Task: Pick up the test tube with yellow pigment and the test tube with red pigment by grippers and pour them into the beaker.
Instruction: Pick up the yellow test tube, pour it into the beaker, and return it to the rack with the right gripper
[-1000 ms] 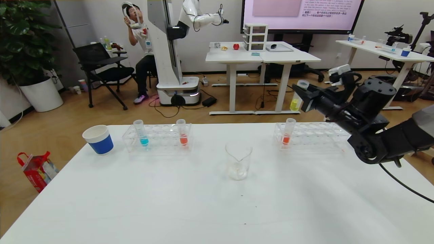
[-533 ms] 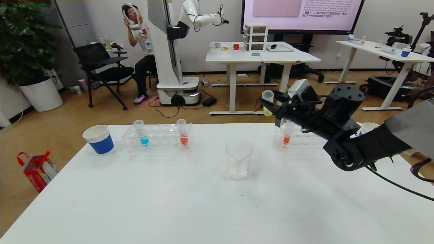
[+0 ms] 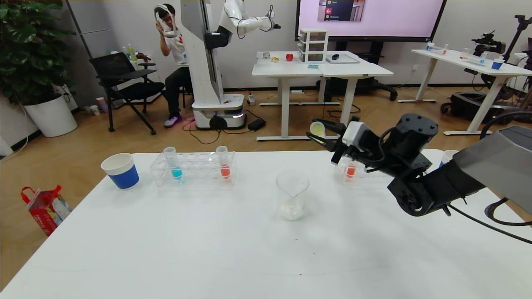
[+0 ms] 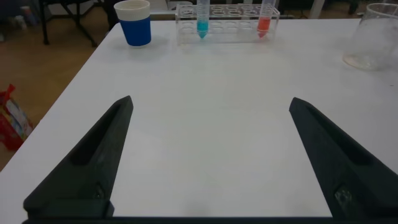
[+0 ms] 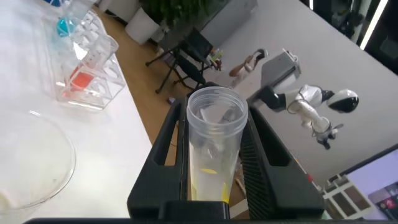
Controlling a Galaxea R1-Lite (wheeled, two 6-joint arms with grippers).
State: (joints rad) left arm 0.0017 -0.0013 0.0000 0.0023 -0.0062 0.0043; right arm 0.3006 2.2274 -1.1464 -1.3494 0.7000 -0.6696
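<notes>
My right gripper (image 3: pixel 323 135) is shut on the test tube with yellow pigment (image 3: pixel 318 129) and holds it tilted, mouth toward the left, above and right of the beaker (image 3: pixel 292 196). The right wrist view shows the tube (image 5: pixel 213 149) clamped between the fingers (image 5: pixel 171 149), yellow liquid low inside, the beaker rim (image 5: pixel 37 165) below. A test tube with red pigment (image 3: pixel 351 169) stands in the right rack (image 3: pixel 384 174), partly hidden by my arm. Another red tube (image 3: pixel 224 162) stands in the left rack (image 3: pixel 193 168). My left gripper (image 4: pixel 211 112) is open and empty over bare table.
A blue-liquid tube (image 3: pixel 173 162) stands in the left rack. A blue-and-white paper cup (image 3: pixel 121 170) stands at the far left; another cup (image 3: pixel 448 156) peeks from behind my right arm. The white table (image 3: pixel 208 249) spreads in front.
My right gripper has carried the yellow tube left from beyond the right rack toward the beaker and tipped it over, mouth now facing left. The left arm has not moved.
</notes>
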